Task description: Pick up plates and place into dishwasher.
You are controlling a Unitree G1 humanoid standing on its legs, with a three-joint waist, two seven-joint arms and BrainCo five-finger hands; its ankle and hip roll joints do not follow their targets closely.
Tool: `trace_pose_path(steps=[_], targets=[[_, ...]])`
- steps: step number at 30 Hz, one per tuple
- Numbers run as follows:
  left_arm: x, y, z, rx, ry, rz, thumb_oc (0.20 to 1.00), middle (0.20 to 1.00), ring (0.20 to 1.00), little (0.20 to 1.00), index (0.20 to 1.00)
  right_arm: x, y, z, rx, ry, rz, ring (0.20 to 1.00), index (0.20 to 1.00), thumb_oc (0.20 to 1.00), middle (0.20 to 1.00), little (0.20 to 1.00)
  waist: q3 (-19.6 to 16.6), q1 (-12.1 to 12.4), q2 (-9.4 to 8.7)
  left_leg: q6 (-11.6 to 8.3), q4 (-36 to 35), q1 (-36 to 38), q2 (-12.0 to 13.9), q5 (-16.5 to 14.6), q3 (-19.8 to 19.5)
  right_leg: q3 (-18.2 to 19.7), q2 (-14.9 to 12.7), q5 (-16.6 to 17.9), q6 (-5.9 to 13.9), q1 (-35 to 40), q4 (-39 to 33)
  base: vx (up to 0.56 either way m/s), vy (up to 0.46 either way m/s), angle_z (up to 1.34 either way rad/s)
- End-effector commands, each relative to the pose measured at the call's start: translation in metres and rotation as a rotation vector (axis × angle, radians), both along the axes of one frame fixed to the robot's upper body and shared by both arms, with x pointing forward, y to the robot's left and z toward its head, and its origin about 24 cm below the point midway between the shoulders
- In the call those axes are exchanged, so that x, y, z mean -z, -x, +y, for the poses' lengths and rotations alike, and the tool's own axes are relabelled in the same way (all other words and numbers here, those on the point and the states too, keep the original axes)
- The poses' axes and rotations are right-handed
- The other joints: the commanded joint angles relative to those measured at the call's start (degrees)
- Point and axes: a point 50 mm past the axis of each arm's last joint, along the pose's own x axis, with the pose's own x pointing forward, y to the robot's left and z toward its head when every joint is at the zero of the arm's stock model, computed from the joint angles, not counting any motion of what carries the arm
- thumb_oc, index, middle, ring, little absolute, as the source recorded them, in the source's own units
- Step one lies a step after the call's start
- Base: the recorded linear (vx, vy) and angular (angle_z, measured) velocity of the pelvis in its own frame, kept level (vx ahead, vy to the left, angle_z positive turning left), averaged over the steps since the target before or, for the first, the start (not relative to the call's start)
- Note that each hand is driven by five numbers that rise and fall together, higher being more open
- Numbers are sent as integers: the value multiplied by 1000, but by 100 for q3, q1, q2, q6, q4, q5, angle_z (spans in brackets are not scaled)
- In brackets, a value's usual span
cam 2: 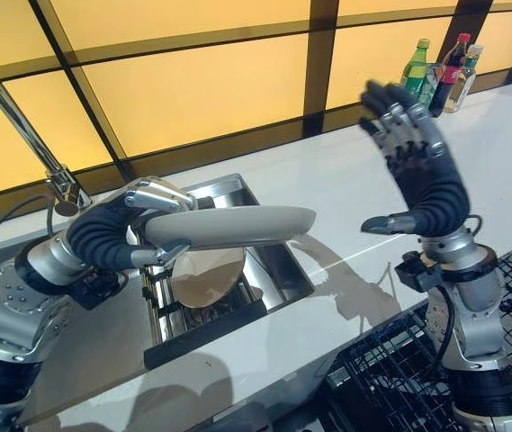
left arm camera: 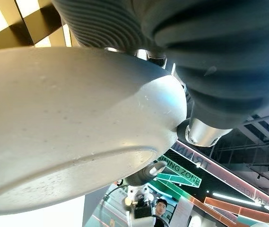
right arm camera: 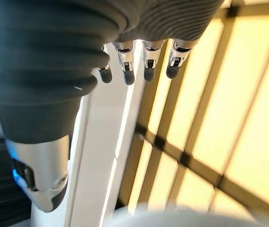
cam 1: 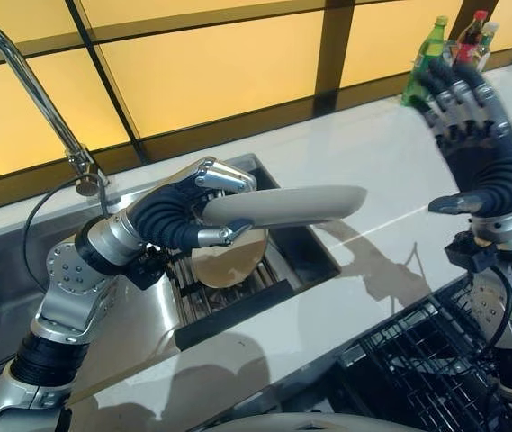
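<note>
The left hand (cam 1: 179,211) grips a wide grey ceramic plate (cam 1: 282,205) by its rim, held steeply tilted above the steel sink (cam 1: 300,256). The right hand (cam 2: 417,166) is raised, fingers spread, empty. Transfer step: the next move requires passing the plate to the right hand.
</note>
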Motion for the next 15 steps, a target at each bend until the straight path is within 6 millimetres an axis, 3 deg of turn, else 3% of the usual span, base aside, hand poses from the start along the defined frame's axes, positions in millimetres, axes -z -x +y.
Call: trace_pose_path(steps=[1, 15], targets=[[-17, -1, -8, 37, 34, -57, 200, 200, 200, 200, 200, -16, 4, 27, -187, 44, -59, 1000, 1000, 1000, 1000, 1000, -449, 75, -331, 269, 412, -375, -363, -464, -90, -7, -341, -665, 438, -35, 652, 0, 0, 0], [-15, -1, -21, 75, 60, -30, 200, 200, 200, 200, 200, -8, 5, 79, -423, 132, -6, 1000, 1000, 1000, 1000, 1000, -452, 240, -362, 248, 410, -332, -351, -465, -115, -79, -327, -713, 406, 95, 582, 10, -5, 2]])
